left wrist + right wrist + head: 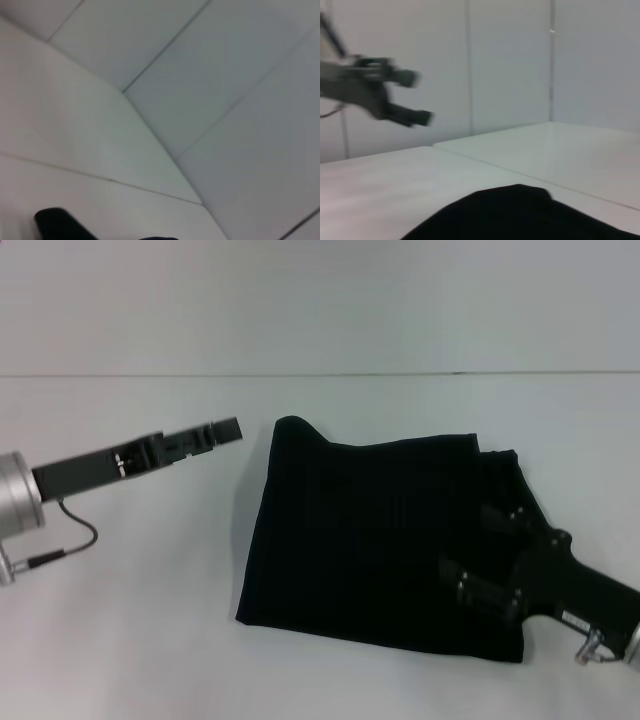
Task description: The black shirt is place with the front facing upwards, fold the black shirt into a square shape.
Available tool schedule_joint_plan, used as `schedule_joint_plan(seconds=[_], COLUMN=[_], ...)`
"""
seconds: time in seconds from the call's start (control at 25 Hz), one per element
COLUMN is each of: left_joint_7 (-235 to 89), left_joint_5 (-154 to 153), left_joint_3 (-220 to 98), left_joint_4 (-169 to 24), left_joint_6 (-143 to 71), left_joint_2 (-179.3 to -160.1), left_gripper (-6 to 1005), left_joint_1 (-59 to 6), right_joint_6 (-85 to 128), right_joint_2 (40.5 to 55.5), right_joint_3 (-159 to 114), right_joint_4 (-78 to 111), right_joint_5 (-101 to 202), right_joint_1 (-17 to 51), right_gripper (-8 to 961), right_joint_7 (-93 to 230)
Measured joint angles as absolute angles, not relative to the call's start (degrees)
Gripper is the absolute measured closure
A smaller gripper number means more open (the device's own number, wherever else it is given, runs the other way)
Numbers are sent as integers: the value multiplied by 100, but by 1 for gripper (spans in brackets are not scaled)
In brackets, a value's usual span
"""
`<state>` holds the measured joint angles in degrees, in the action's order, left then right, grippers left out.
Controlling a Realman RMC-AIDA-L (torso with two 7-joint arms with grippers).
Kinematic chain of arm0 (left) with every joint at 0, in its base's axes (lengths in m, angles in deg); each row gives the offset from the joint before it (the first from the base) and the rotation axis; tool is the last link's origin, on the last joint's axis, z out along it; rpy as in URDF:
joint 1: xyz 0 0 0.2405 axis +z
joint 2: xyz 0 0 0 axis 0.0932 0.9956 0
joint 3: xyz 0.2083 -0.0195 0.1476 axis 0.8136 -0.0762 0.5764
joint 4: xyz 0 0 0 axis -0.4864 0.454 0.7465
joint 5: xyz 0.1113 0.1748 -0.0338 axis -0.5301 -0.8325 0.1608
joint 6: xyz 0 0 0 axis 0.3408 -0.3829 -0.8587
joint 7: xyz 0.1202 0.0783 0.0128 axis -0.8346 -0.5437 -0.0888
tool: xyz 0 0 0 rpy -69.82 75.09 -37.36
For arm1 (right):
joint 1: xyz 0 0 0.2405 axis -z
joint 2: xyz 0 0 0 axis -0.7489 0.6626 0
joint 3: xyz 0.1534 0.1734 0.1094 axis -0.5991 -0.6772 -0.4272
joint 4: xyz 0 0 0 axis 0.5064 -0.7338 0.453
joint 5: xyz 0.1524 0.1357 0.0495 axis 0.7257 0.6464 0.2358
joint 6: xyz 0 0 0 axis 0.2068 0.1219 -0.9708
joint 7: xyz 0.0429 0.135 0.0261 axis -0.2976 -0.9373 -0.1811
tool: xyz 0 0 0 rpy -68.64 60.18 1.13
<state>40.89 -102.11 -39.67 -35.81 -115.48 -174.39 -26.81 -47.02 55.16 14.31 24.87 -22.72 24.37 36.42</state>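
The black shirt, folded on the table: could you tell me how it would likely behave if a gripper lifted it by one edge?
The black shirt would probably sag and unfold, since it is soft cloth lying flat in loose layers. It seems light for its spread. Pushed across the smooth white table, it would likely bunch rather than slide whole.

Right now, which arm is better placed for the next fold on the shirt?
Probably the right. The right gripper is already over the shirt at its right edge. The left gripper is off the cloth over the bare table.
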Motion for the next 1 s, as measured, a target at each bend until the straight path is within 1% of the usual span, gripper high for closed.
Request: schedule_joint_plan(seconds=[0.16,0.28,0.4,0.64,0.8,0.88,1.0], left_joint_7=[5265,5833,6137,6110,4891,3924,2207], left_joint_5=[-10643,-11039,-11321,-11390,-11152,-10972,-10836], left_joint_3=[-3806,-3572,-3285,-3110,-3118,-3134,-3115], left_joint_4=[-3772,-3890,-3972,-4193,-4019,-3781,-3262], left_joint_6=[-11053,-10734,-10386,-9985,-10544,-10914,-11435], left_joint_2=[-17319,-17280,-17279,-17332,-17381,-17439,-17642], left_gripper=[119,119,118,117,117,117,116], left_joint_1=[-2995,-3180,-3305,-3432,-3305,-3142,-2738], right_joint_6=[-4761,-4778,-4805,-4835,-4855,-4879,-4906], right_joint_2=[5528,5530,5532,5534,5539,5545,5543], right_joint_3=[1443,1445,1448,1560,1481,1344,1196], right_joint_4=[2412,2378,2361,2351,2349,2348,2356], right_joint_5=[-2438,-2500,-2509,-2518,-2475,-2449,-2445], right_joint_1=[2561,2638,2714,2765,2836,2862,2851], right_gripper=[54,54,54,53,53,53,54], right_joint_7=[3847,3879,3952,3981,3982,3985,3992])
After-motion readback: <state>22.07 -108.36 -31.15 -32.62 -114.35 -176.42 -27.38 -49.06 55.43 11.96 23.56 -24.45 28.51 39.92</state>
